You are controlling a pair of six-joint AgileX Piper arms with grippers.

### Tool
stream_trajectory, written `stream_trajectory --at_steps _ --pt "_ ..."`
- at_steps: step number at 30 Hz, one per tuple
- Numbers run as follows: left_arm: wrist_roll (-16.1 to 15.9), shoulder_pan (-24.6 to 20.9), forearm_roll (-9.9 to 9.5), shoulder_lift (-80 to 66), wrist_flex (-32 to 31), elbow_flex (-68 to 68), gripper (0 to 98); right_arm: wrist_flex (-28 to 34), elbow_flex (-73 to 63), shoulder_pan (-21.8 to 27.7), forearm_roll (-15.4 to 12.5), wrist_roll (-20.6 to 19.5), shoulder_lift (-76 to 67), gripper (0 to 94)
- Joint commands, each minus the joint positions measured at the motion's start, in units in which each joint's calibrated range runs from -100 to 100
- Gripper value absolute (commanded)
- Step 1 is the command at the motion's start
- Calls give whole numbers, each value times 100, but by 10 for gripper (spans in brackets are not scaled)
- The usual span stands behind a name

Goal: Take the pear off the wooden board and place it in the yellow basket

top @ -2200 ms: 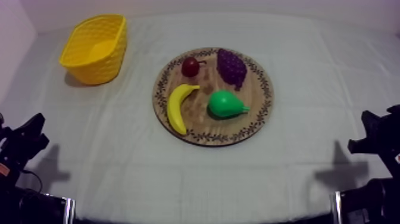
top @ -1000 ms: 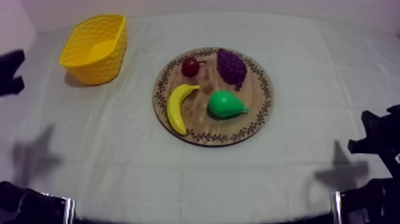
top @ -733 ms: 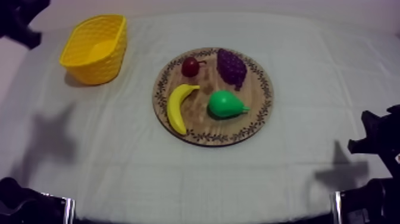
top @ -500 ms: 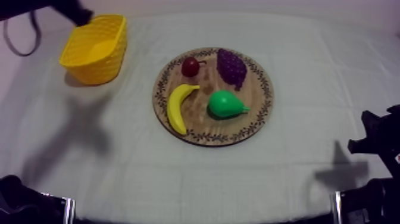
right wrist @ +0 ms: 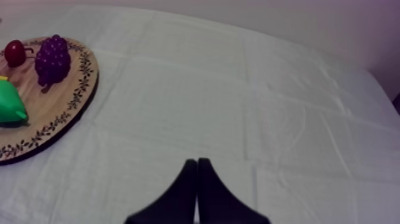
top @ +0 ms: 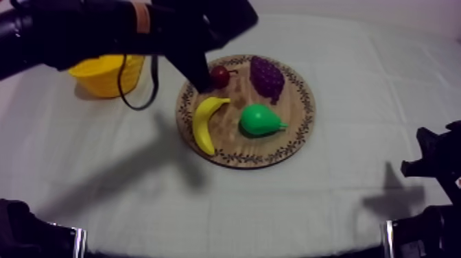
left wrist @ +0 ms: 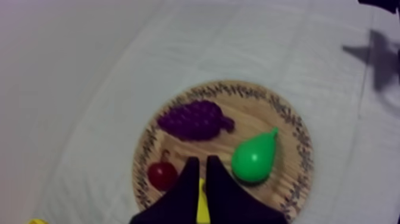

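The yellow basket stands at the far left in the top view, on the creased grey-white cloth. A stretch of its woven, ribbed plastic wall shows beneath my left arm. The arm crosses over the basket and hides its inside, so I cannot tell what it holds. The left gripper hangs over the left rim of the round wooden board, just beside the small red fruit. In the left wrist view its two black fingers lie close together as a narrow wedge and grip nothing, with a sliver of banana yellow showing between them.

The board is a flat disc of pale grained wood with a dark leafy pattern round its rim. It carries four toy fruits. The curved yellow banana lies at the left, and the small red fruit, round with a thin stem, sits beyond it. The pear is glossy green, fat at one end and tapering to a point. It lies on its side on the board, right of the banana and apart from both grippers. The knobbly purple bunch of grapes lies beyond the pear.

The right gripper sits low at the right edge, well apart from the board. In the right wrist view its fingers are pressed together over bare cloth
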Motion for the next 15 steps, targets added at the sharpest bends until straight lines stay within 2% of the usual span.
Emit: stream_trajectory --at_steps 1,8,15 --pt "15 35 -7 120 -29 155 50 -5 3 0 -1 2 1 3" --pt "83 121 -10 330 -135 559 71 -5 3 0 -1 2 1 3" --pt "-86 175 -35 406 -566 979 124 -5 3 0 -1 2 1 3"
